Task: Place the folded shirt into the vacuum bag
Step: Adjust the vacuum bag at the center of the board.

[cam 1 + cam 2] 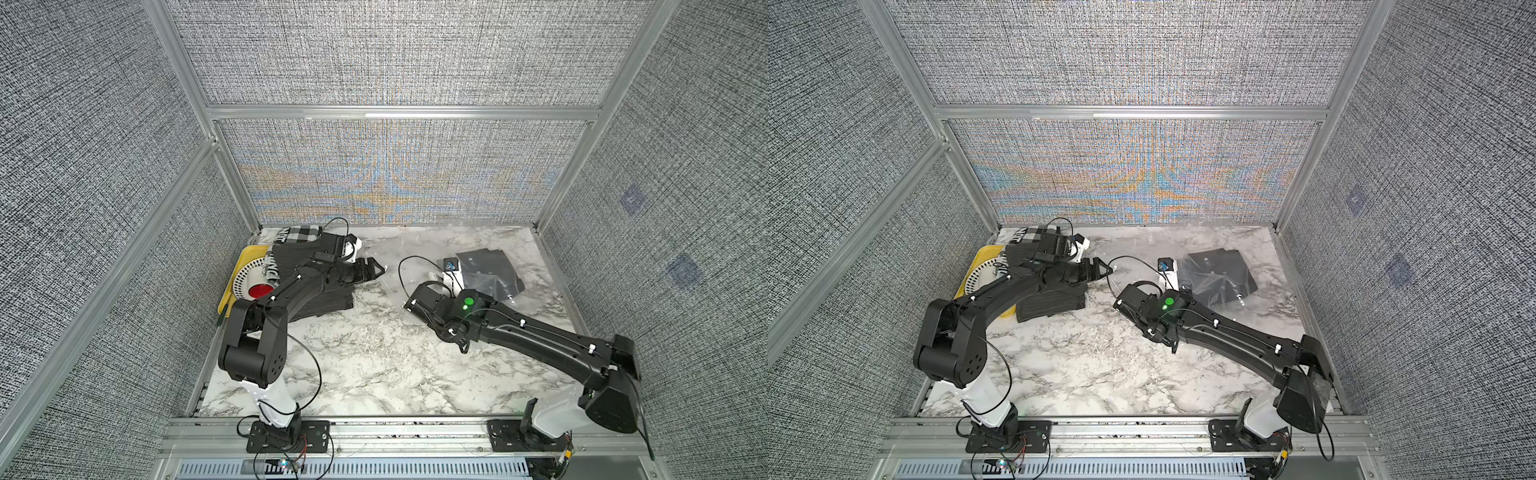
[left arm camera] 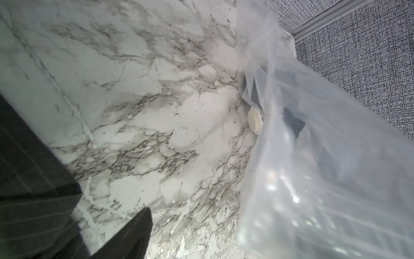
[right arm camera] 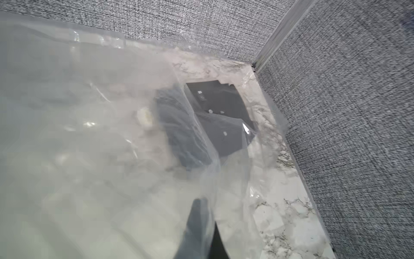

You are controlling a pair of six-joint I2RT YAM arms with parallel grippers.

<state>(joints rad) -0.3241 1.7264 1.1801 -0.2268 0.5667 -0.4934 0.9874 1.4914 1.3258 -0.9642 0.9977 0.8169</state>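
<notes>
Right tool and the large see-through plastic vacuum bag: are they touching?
Touching. Right wrist view: film of the vacuum bag drapes over the shut right tool.

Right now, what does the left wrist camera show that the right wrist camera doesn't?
Only the left wrist view: the striped shirt lying outside the vacuum bag, and the round white valve seen clearly. Only the right wrist view: white buttons on the dark shirt inside the bag. Both: the see-through bag, dark cloth inside it, the marble table and grey wall.
</notes>
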